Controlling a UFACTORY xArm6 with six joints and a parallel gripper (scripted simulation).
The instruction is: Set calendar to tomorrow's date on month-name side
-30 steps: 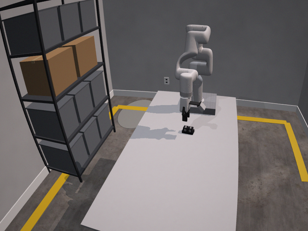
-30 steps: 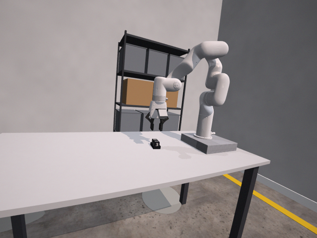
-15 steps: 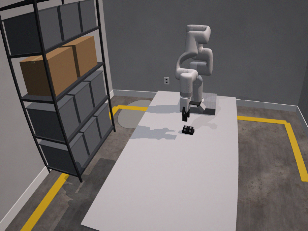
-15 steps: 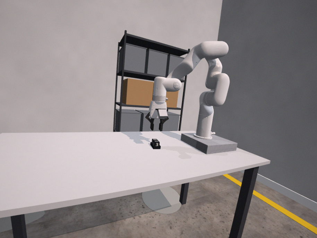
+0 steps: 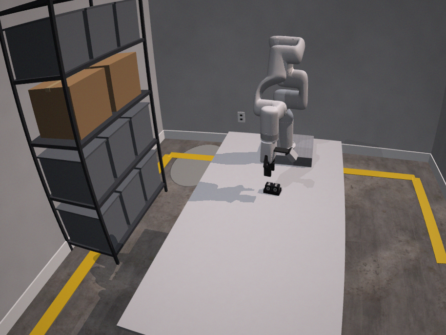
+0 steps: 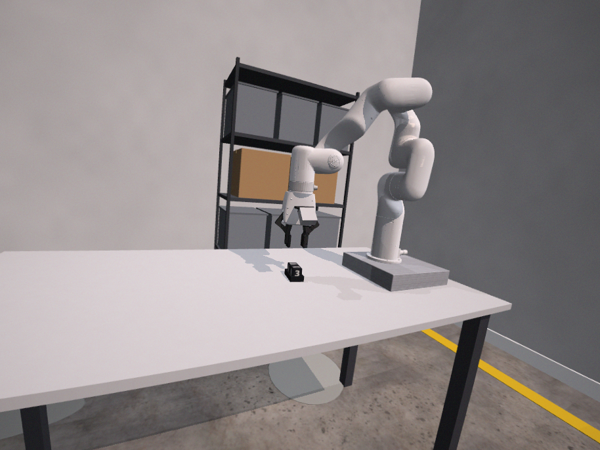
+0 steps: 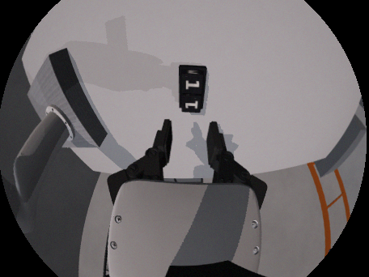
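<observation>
Two cubes [image 5: 272, 187] stood side by side in a low black tray [image 5: 271, 192] on the white bench [image 5: 233, 252], near its middle and just in front of the arm's grey base block [image 6: 426, 281].

Item, tool [image 6: 295, 239]: it hung above the bench, between tray and base block, well apart from the cubes. Its fingers stood about half spread with nothing between them.

Item, step in hand, as you would judge it: approach to the cubes. To do it well, you would centre the half-spread fingers over one cube only, align them square to its sides, and descend without nudging the tray or the neighbouring cube.

Item, writing: the top view showed white marks on the cubes' side faces towards that camera, the right one like a 0, the left too small to read. The exterior view showed a 3 on a side face. The wrist view showed two marks like 1 and 1. The month's name could not be read in any view.

Item, background: a black shelf rack [image 5: 53, 35] with brown cartons and grey bins.
</observation>
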